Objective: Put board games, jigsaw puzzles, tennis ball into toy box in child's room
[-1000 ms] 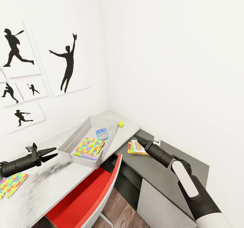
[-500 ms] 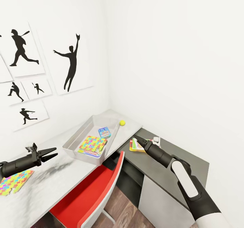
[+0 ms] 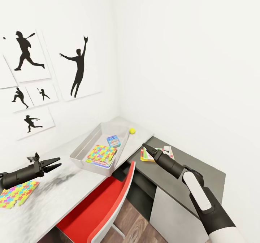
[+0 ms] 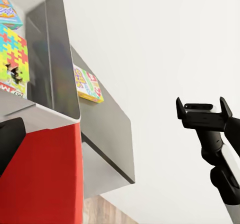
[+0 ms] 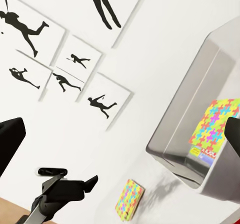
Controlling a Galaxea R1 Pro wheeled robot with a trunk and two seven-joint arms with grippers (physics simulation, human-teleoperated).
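Note:
The grey toy box (image 3: 83,150) stands on the white table (image 3: 54,196). In it lie a jigsaw puzzle (image 3: 102,152) on top of a red-edged board game, and a small blue board game (image 3: 113,140). The tennis ball (image 3: 132,130) rests on the table beside the box. A second jigsaw puzzle (image 3: 18,193) lies at the table's left end. A yellow-red board game (image 3: 146,156) lies on the dark cabinet (image 3: 191,170). My right gripper (image 3: 147,149) hovers open well away from that game. Over the table, left of the box, my left gripper (image 3: 55,163) is open and holds nothing.
A red chair (image 3: 104,207) is pushed in under the table, between the arms. White walls with black silhouette pictures (image 3: 77,68) close the corner behind the table.
The whole picture has shifted a little to the right, so the camera has turned. Both arms keep their pose, and nothing has been taken hold of.

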